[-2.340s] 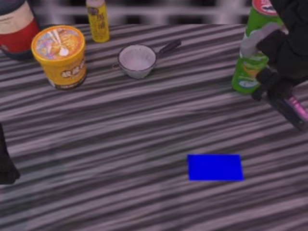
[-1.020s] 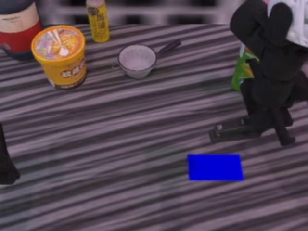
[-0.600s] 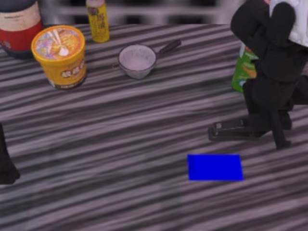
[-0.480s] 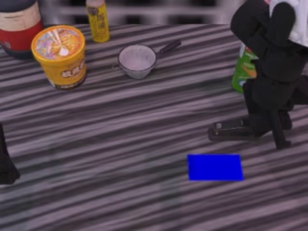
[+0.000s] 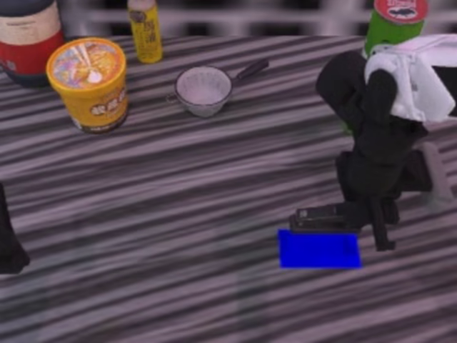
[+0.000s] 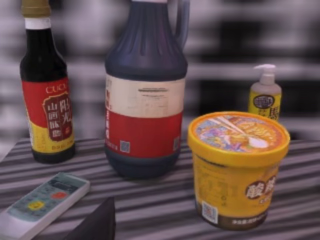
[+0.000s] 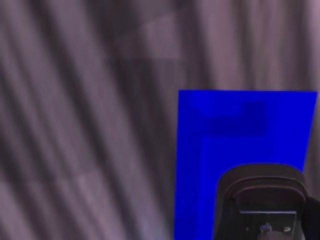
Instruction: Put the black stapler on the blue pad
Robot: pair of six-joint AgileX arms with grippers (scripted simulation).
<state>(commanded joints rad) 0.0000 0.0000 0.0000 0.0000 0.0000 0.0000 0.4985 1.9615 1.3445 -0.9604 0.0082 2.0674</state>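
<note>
Over the far edge of the blue pad (image 5: pixel 319 249), toward the table's right side, my right gripper (image 5: pixel 376 223) holds the black stapler (image 5: pixel 323 216) clamped between its fingers. From the top view the stapler lies level, its long side running left to right, and its free end points toward the table's left. Its body sits just at the pad's far border, partly overlapping that edge as seen from above; whether it touches the pad I cannot tell. The right wrist view looks straight down at the pad (image 7: pixel 240 150) with the stapler's rounded end (image 7: pixel 261 202) over it, and a squarish shadow falls on the blue surface ahead of that end.

My left arm (image 5: pixel 8 243) is parked at the table's left edge. Whether its gripper is open or closed I cannot tell.

Along the far side stand a yellow noodle cup (image 5: pixel 88 82), a yellow pump bottle (image 5: pixel 145 30), a large soy sauce jug (image 5: pixel 25 39), a small white saucepan (image 5: pixel 206 88), and a green can (image 5: pixel 397 20) behind the right arm.
</note>
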